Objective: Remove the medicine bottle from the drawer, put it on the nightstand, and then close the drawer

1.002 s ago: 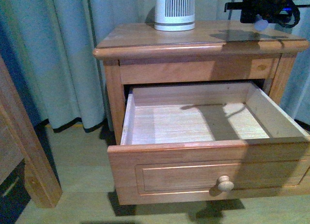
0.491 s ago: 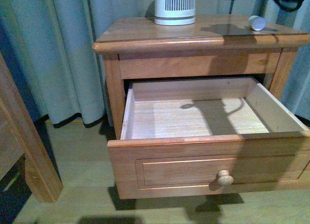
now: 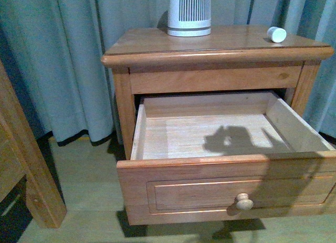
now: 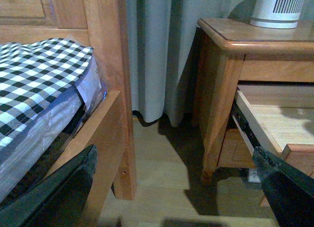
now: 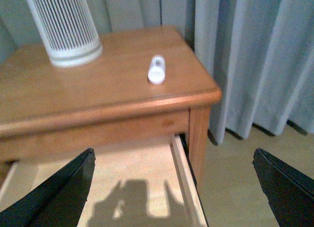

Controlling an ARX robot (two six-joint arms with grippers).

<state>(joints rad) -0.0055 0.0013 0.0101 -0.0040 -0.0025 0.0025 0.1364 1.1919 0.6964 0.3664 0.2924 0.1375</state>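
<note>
The medicine bottle (image 3: 276,34) lies on its side on the nightstand (image 3: 142,46) top, near the right edge; it also shows in the right wrist view (image 5: 157,69). The drawer (image 3: 210,188) is pulled out, its pale wood inside empty, its knob (image 3: 243,201) at the front. No arm shows in the front view. My right gripper (image 5: 174,188) is open and empty, above the drawer's right side, apart from the bottle. My left gripper (image 4: 176,188) is open and empty, low over the floor between the bed frame and the nightstand (image 4: 230,40).
A tall white ribbed device (image 3: 189,13) stands at the back of the nightstand top. Grey curtains (image 3: 68,59) hang behind. A wooden bed frame (image 3: 23,164) with a checked mattress (image 4: 34,85) stands to the left. Wooden floor (image 4: 162,158) lies between.
The right gripper has left the bottle on the nightstand top and drawn back out of the front view. Its shadow now falls on the drawer floor.
</note>
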